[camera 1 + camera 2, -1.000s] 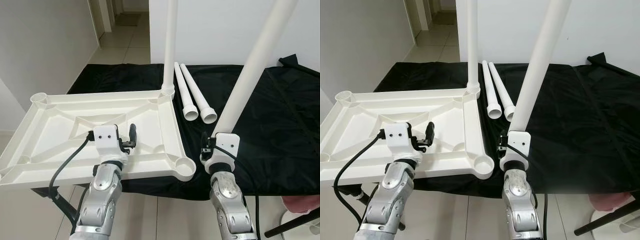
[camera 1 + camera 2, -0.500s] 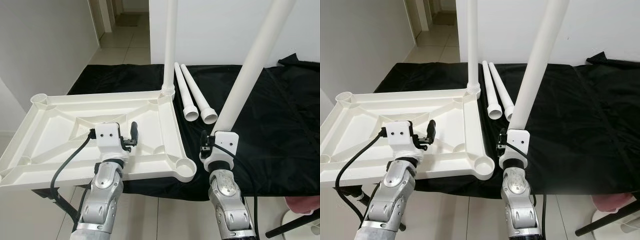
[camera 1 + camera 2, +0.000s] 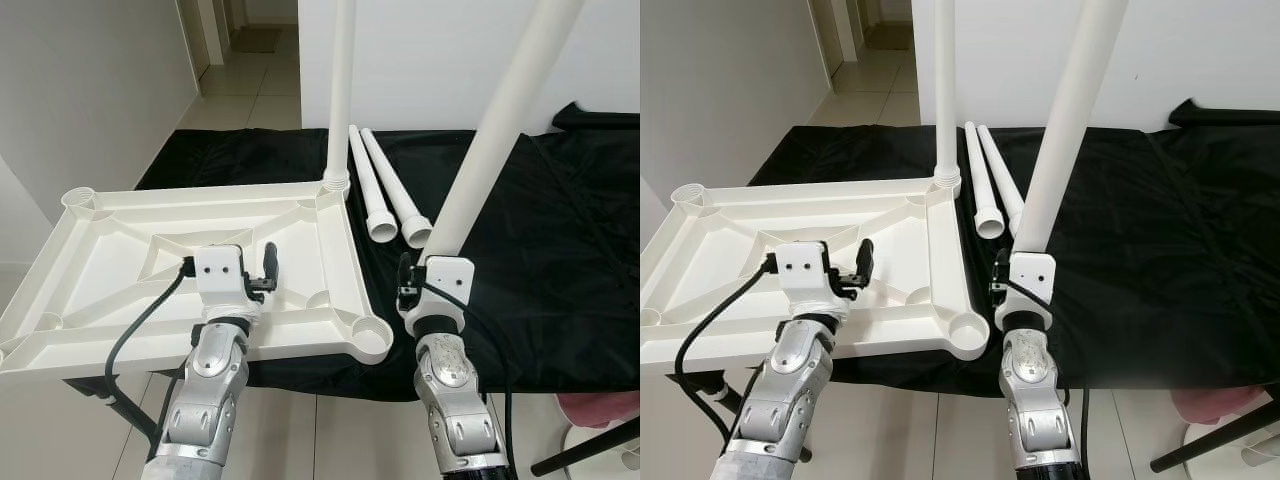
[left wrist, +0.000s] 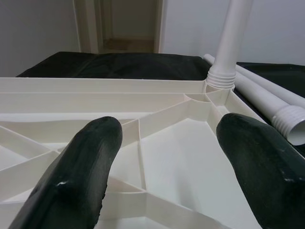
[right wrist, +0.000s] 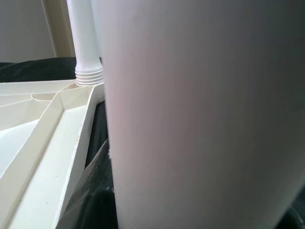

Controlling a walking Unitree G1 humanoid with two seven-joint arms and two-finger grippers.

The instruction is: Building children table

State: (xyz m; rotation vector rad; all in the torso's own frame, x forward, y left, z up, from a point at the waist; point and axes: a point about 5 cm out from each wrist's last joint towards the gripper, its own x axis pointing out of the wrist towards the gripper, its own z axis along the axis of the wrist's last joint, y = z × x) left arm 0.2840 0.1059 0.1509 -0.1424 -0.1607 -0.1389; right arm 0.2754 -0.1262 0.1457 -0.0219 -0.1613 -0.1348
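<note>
The right gripper (image 3: 412, 285) grasps a white table leg (image 3: 490, 125), now tilted slightly more upright than a second ago, beside the upturned tabletop's (image 3: 120, 250) empty near corner socket (image 3: 371, 335). The left gripper (image 4: 167, 157) hovers spread apart over the tabletop's ribs.

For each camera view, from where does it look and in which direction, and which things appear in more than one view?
Left eye view: from the head, forward and down at the upturned table top on the black cloth; both silver arms show, with the left gripper over the top.
Right eye view: same scene; the right gripper holds a white leg.
Left wrist view: along its black fingers across the ribs to the mounted leg.
Right wrist view: close on the held leg.
Shared: mounted leg, two loose legs.
</note>
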